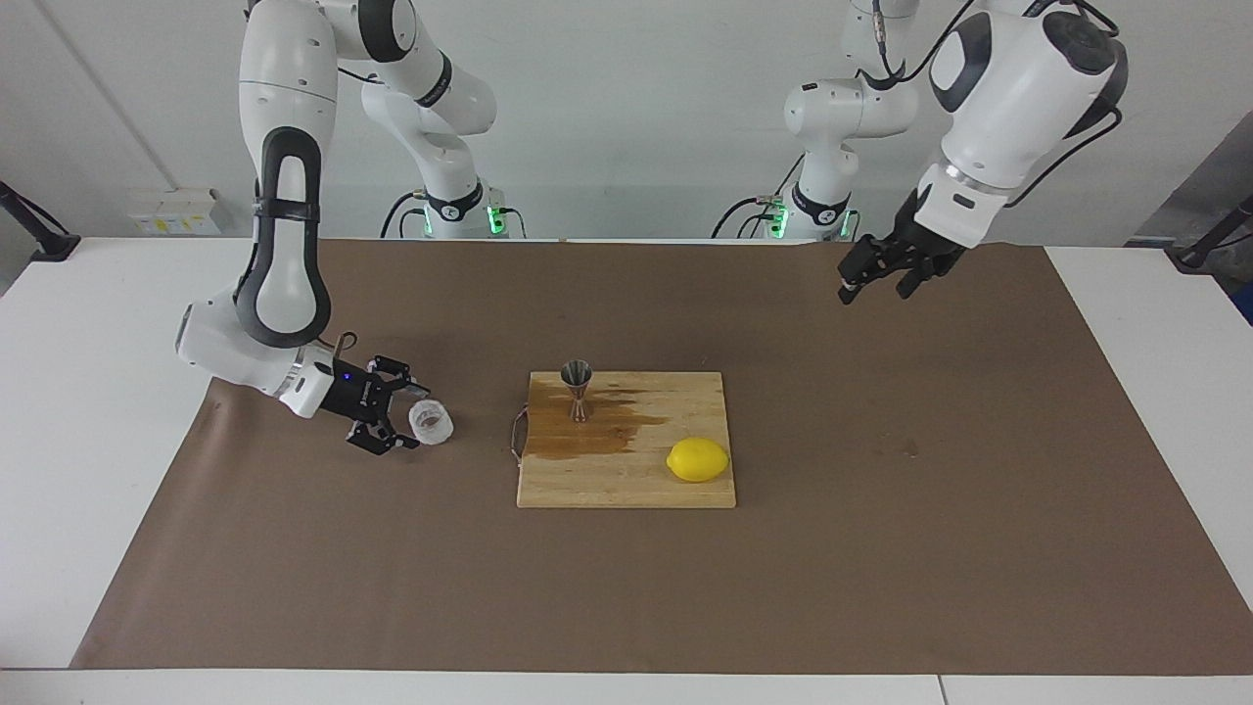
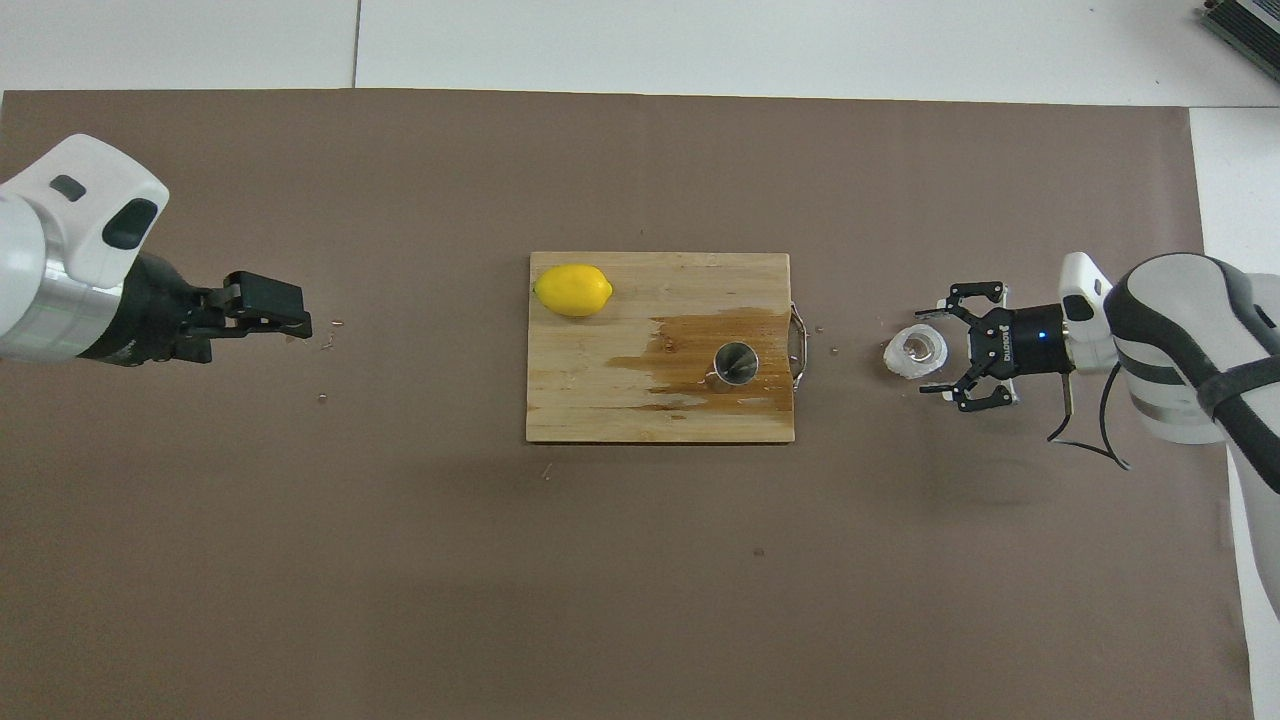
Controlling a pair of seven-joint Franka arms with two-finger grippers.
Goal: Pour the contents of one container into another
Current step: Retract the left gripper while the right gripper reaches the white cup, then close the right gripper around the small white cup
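Glass cup [image 1: 431, 422], right end effector [image 1: 399, 419] open beside it

A plain pale wall [image 1: 626, 117] runs along the robots' end of the scene, evenly and softly lit. A white table [image 1: 88, 411] fills most of the facing view, with a large brown paper sheet [image 1: 881, 548] spread flat over its middle; white tabletop shows at both ends. A small pale box [image 1: 176, 211] sits by the wall

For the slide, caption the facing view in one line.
Right end effector open beside the glass cup; steel jigger and lemon on the stained cutting board; left end effector draws back, raised.
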